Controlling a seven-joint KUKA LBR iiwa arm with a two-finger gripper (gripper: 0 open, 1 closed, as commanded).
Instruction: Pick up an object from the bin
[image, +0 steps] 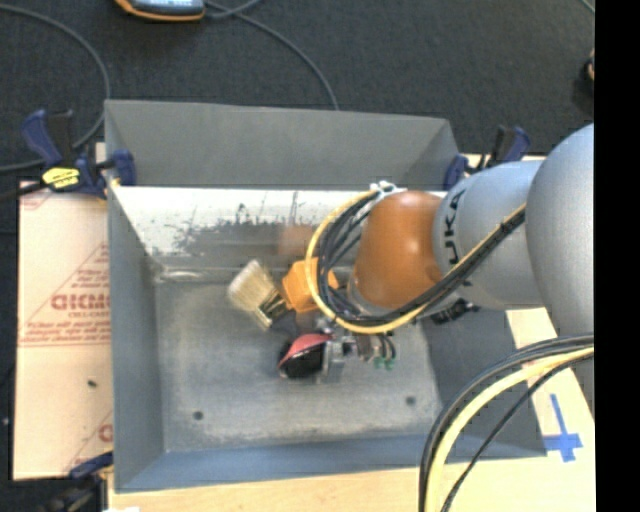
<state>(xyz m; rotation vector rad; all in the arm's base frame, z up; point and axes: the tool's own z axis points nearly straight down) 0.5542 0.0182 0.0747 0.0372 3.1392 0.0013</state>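
Red-and-black rounded object lies on the floor of the grey metal bin, with my end effector touching it or just beside it, on the arm's side. I cannot tell whether the end effector is open or closed. I'd centre the object before closing, then lift straight up. Just beyond the object, toward the far wall, sit an orange blocky piece and a cream brush-like thing, near enough to snag. On the object's other sides the floor is bare, with the walls well apart.

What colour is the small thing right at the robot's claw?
The small thing is red and black; camera view.
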